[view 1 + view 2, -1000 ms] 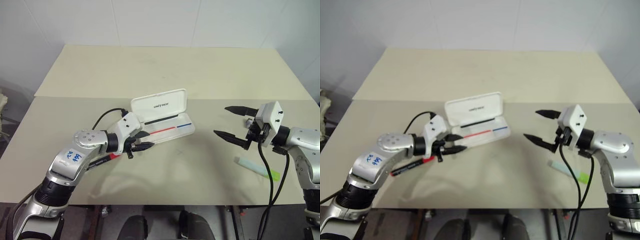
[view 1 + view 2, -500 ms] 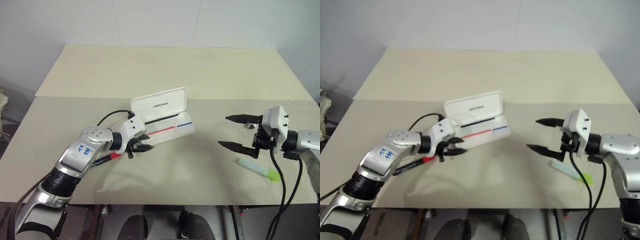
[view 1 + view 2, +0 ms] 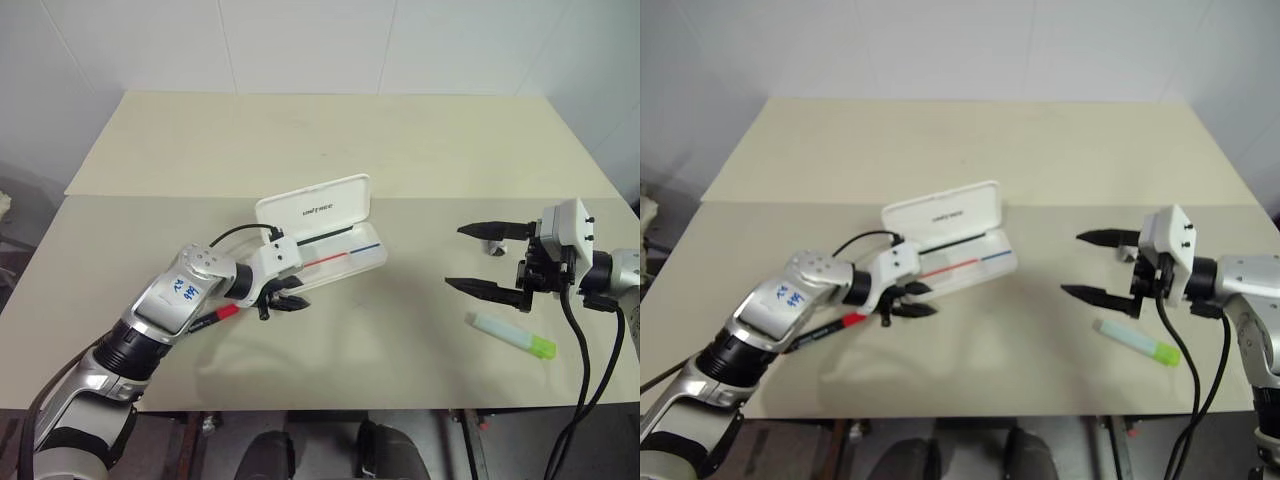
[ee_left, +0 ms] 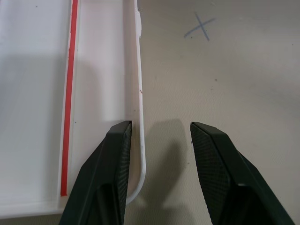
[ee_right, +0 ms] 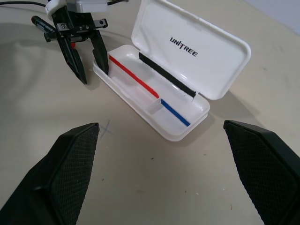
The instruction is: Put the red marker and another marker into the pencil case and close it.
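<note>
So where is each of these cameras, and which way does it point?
Head views: two eyes looking down over both arms at the table.
Left wrist view: along the left hand, straddling the pencil case wall.
Right wrist view: along the open right hand, facing the left hand.
Shared: the pencil case.

pencil case [image 3: 958,255] open | left pincer [image 3: 908,299] at its end | red marker [image 3: 827,327] beside

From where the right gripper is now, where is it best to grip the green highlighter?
Probably mid-body, from above. The highlighter lies flat on the table, clear of other things, just below the open right gripper; close across its narrow width.
</note>
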